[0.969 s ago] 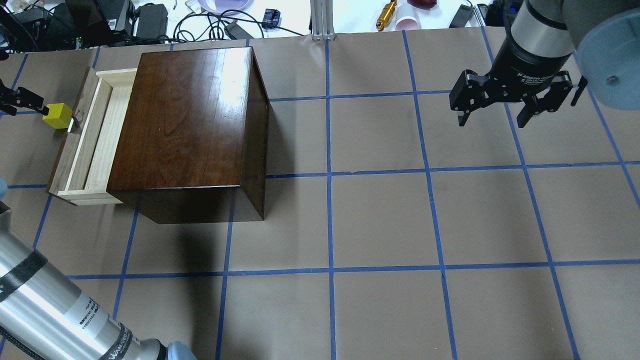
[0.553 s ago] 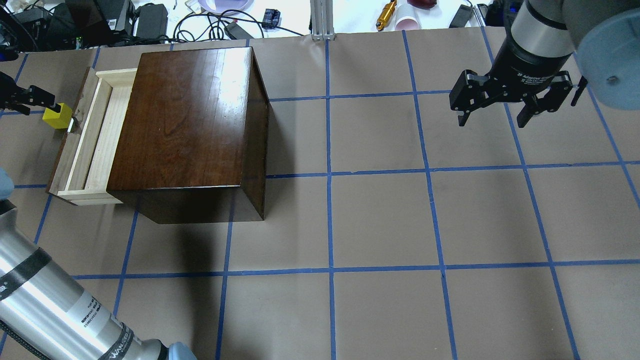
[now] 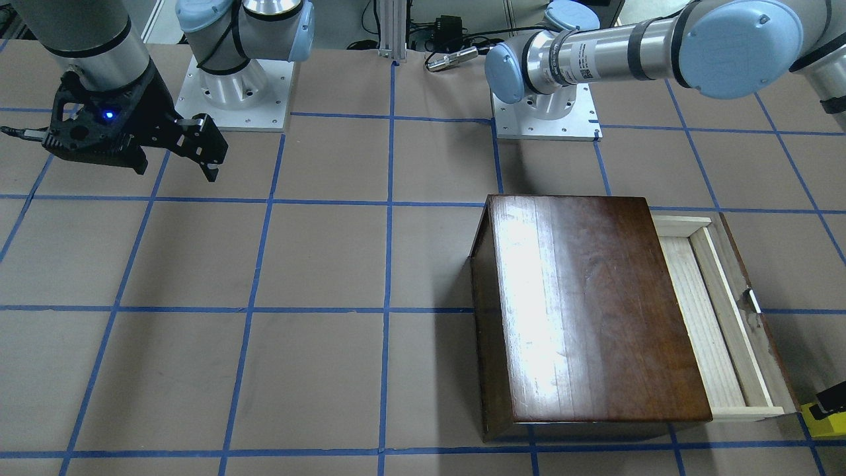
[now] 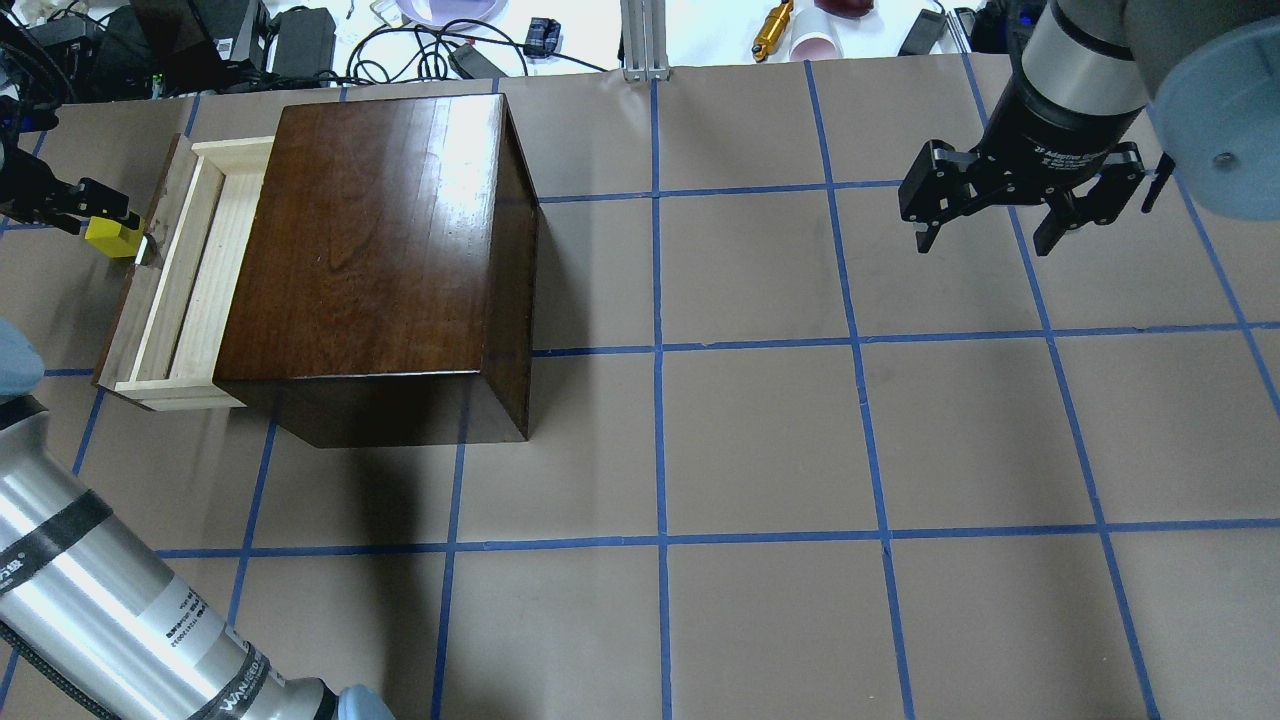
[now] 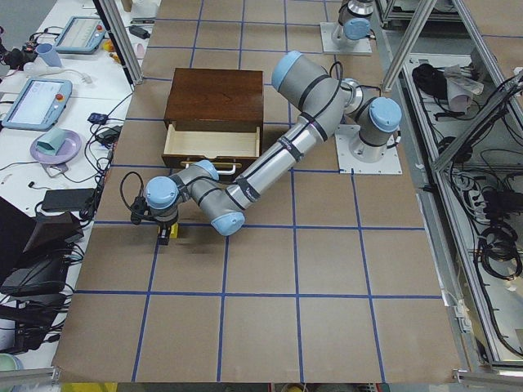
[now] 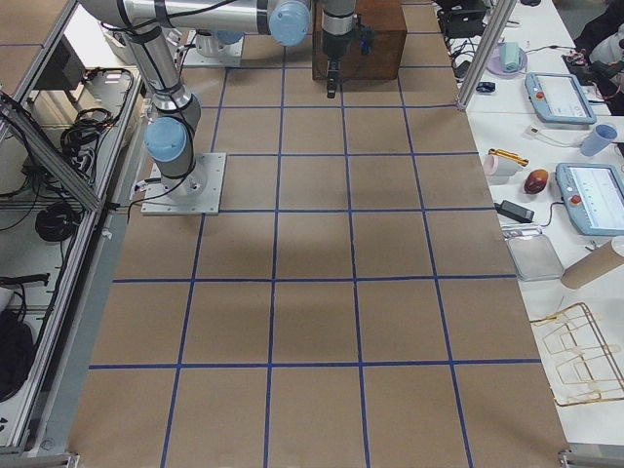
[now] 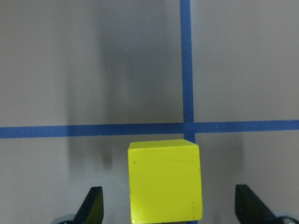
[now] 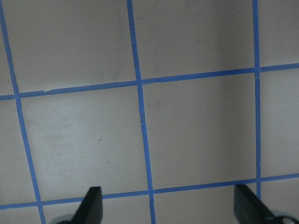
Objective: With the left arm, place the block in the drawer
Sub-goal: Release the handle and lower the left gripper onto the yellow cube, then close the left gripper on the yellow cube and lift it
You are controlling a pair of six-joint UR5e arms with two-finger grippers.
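There is one block [image 4: 112, 238], one cabinet [image 4: 380, 230] with one drawer [image 4: 190, 285], and two arms, each carrying one gripper. The block is sitting on the table [image 4: 760, 440], outside the drawer, just in front of its dark front panel and near the knob [image 3: 752, 301]. The drawer is standing pulled out, its pale tray showing nothing inside.

The left gripper [image 7: 169, 207] is hanging over the block with its fingers spread wide. The cube is lying between them, clear of both pads, so nothing is being held. The right gripper [image 4: 985, 235] is hovering well apart over bare table, also wide open and empty.

Brown paper is covering the table, with blue tape marking it into squares. Benches beside it are carrying cables, two tablets [image 5: 29, 102] and a purple plate [image 5: 55, 147].

Compared with a second ago, the left gripper is now reaching further in from the edge and overlapping the block's top in the overhead view, while the block, drawer and right gripper are staying where they were
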